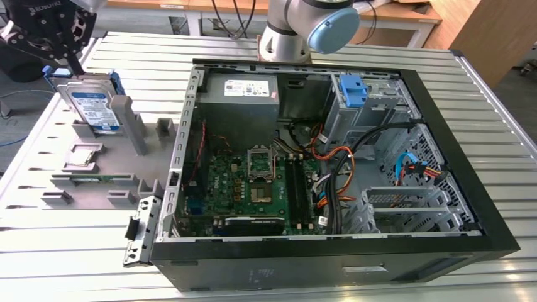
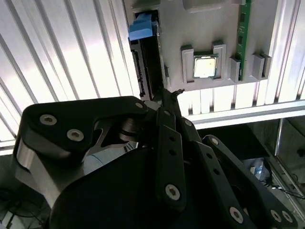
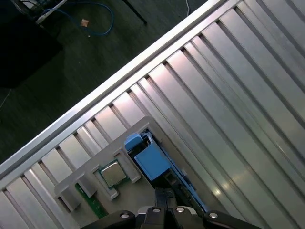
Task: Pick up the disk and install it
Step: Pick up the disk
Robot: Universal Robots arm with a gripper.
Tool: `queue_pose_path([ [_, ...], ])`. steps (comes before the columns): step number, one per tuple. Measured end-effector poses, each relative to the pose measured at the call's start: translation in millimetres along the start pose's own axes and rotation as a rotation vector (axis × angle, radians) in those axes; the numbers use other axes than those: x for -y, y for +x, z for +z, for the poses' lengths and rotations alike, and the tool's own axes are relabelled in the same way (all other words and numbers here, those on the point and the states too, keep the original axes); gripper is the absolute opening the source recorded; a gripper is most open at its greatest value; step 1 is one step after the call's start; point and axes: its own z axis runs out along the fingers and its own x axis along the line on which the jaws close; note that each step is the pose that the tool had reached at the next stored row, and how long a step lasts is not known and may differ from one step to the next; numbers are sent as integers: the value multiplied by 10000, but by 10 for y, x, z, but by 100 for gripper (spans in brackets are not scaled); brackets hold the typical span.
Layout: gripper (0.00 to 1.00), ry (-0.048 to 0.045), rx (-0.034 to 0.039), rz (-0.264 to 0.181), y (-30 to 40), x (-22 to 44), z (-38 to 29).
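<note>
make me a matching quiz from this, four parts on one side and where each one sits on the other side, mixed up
Things:
1. disk
2. processor chip
3. memory stick
4. blue latch

Places:
A. upright inside the open computer case
B. flat in a square pocket of the grey holder
C. on edge in the holder, right under the hand
D. in a long slot of the holder, just beside the chip's pocket

Pairs: 1-C, 2-B, 3-D, 4-A
</note>
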Motion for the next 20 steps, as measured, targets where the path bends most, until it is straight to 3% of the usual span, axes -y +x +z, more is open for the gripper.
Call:
queue_pose_path([
  [5,11,11,-22,-821,0,0,0],
  [14,11,14,-26,-947,0,0,0],
  [20,11,24,-45,-1666,0,0,0],
])
